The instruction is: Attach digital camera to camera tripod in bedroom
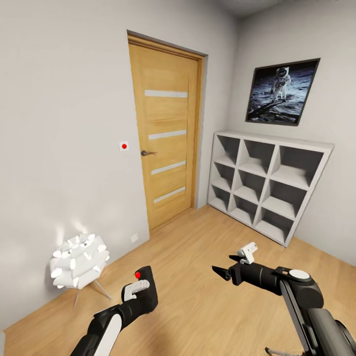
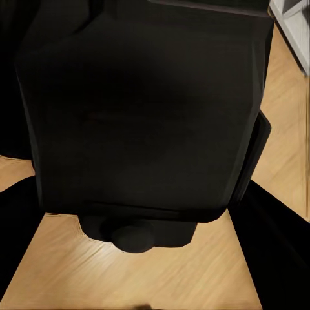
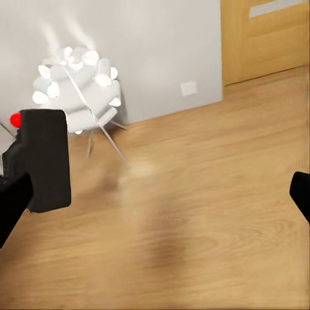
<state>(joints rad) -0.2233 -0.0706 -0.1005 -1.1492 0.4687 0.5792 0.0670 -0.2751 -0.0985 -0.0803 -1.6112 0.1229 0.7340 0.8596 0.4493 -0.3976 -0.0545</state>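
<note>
Carrying the small chunky black digital camera with a round red button on top point(image 1: 143, 289) through the bedroom, tripod still to be reached

Judging by the head view, the pickup is done: the left gripper point(image 1: 140, 292) is clenched around the camera body, held up over the light wooden plank floor point(image 1: 198, 257), and in the left wrist view the dark body point(image 2: 142, 110) sits right against the lens; the right gripper point(image 1: 228, 266) hangs released and empty, its black fingers apart, near the camera but not touching it. Ahead stand a wooden door with pale glass strips point(image 1: 168, 128), white cube shelves point(image 1: 267, 185), a framed astronaut picture point(image 1: 282, 91) and a glowing white floor lamp on thin legs point(image 1: 78, 261). What remains, I judge, is finding the tripod, approaching it and seating the camera on its head
</note>
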